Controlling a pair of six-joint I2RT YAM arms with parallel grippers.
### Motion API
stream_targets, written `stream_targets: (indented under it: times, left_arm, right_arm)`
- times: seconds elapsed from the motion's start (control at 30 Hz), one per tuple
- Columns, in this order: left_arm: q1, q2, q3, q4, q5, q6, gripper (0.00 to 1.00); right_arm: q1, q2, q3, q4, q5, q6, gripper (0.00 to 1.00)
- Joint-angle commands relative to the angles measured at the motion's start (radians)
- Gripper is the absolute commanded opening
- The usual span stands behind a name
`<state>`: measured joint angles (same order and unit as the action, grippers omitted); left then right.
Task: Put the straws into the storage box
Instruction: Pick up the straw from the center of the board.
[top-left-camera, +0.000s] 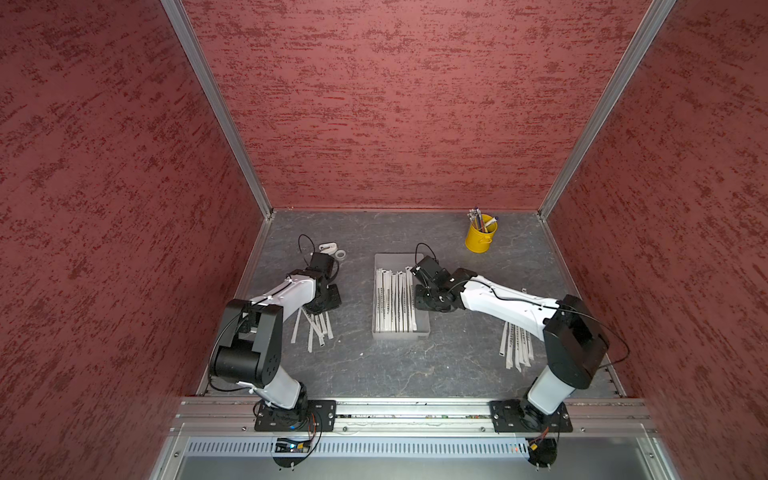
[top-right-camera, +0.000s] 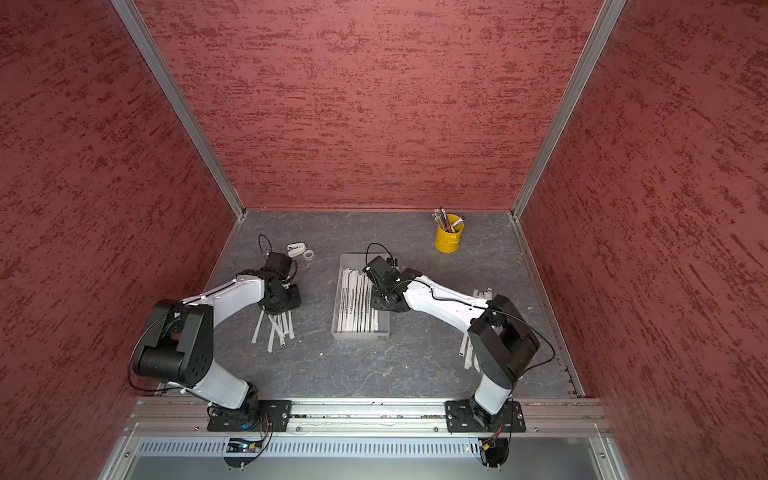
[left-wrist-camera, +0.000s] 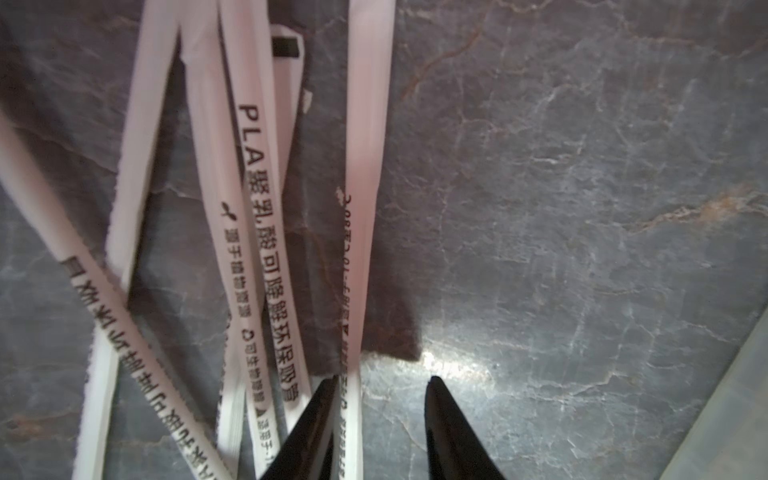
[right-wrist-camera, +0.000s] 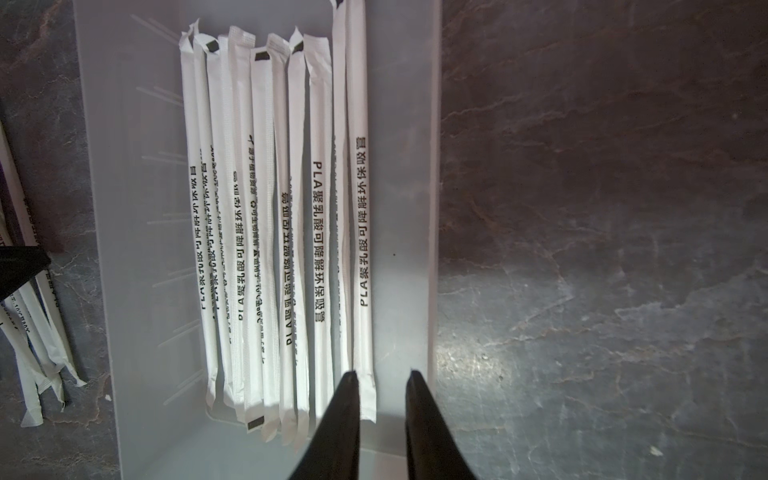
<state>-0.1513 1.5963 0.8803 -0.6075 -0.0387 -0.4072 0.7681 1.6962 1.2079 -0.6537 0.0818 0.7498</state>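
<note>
The storage box (top-left-camera: 401, 333) (top-right-camera: 360, 334) (right-wrist-camera: 137, 208) sits mid-table with a row of straws (top-left-camera: 392, 303) (top-right-camera: 353, 303) (right-wrist-camera: 320, 208) lying in it. Loose straws lie in a left pile (top-left-camera: 318, 328) (top-right-camera: 278, 328) and a right pile (top-left-camera: 515, 345) (top-right-camera: 467, 353). My left gripper (top-left-camera: 316, 307) (left-wrist-camera: 382, 378) is down at the left pile's far end, open. One straw (left-wrist-camera: 365, 166) runs between its fingers, against one of them. My right gripper (top-left-camera: 419, 305) (right-wrist-camera: 383, 374) hangs over the box's end, narrowly open, with nothing between its fingers.
A yellow cup of pens (top-left-camera: 478, 239) (top-right-camera: 449, 239) stands at the back right. A tape roll (top-left-camera: 340, 254) and a small white object (top-left-camera: 328, 248) lie behind the left arm. Red walls close in three sides, and a metal rail (top-left-camera: 415, 409) runs along the front.
</note>
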Motion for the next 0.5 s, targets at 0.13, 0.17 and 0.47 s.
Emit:
stream_targets:
  times: [0.13, 0.17, 0.47]
  left_arm:
    - [-0.021, 0.048, 0.024, 0.033, 0.027, -0.003, 0.25]
    - [-0.03, 0.045, 0.023, 0.031, 0.029, -0.004, 0.22]
    - [-0.082, -0.127, 0.139, -0.074, -0.003, 0.015, 0.04]
  right_arm:
    - [-0.021, -0.043, -0.014, 0.023, 0.015, 0.016, 0.23]
    - [-0.025, -0.049, -0.016, 0.025, 0.014, 0.016, 0.23]
    - [-0.065, -0.082, -0.037, 0.034, -0.007, 0.015, 0.22]
